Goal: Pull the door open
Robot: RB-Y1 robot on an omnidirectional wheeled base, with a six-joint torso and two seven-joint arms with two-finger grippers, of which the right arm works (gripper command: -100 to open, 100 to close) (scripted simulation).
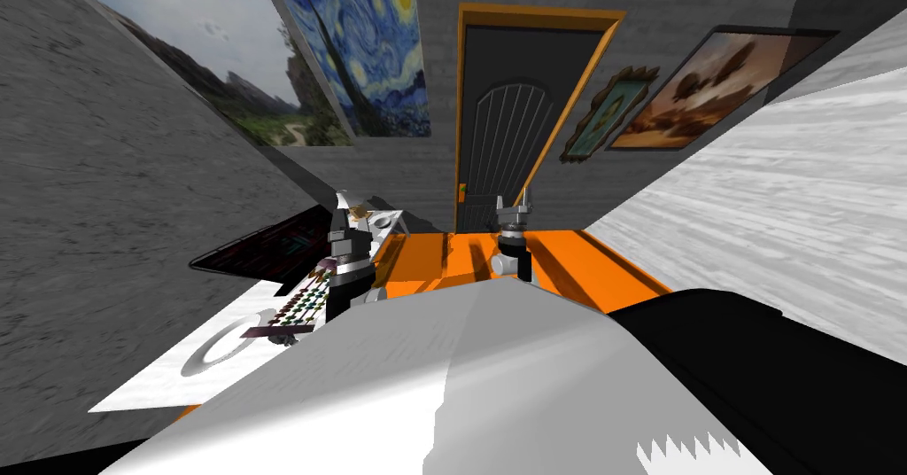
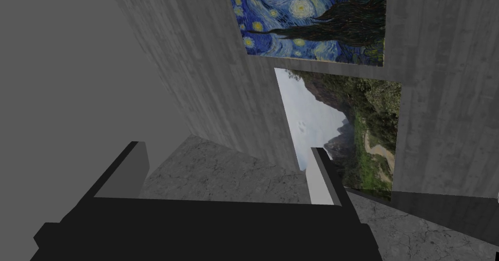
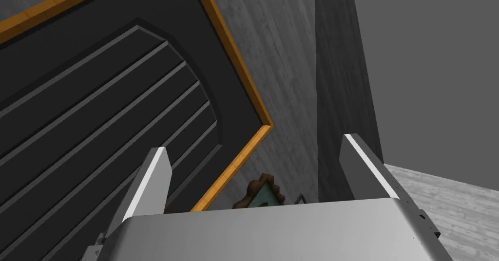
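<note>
- The door (image 1: 509, 115) is dark, panelled and shut in its orange frame (image 1: 592, 62), straight ahead on the far wall and well short of reach.
- The right gripper (image 3: 254, 143) points at the door's upper corner. Its blades are spread wide with nothing between them.
- The left gripper (image 2: 229, 146) sits off to the door's left, aimed at the paintings (image 2: 312, 19). It too is fully parted and empty.
- A small orange-and-green spot at the door's left edge, low down, looks like the handle (image 1: 461, 190), though it is too small to make out its shape.
- First risk: the right hand is lined up on the door's far side from that handle, so a straight approach would probably meet flat panel, with nothing to close on.
- Second risk: the ornate picture (image 3: 260, 192) hangs just right of the door frame, and a swing to that side could clip it.
- Third risk: closing in too far leaves no room for the door to come inward, and the pull would likely jam against my own body.
- Fourth risk: a shallow pinch on so small a handle may slip once the pull starts.
</note>
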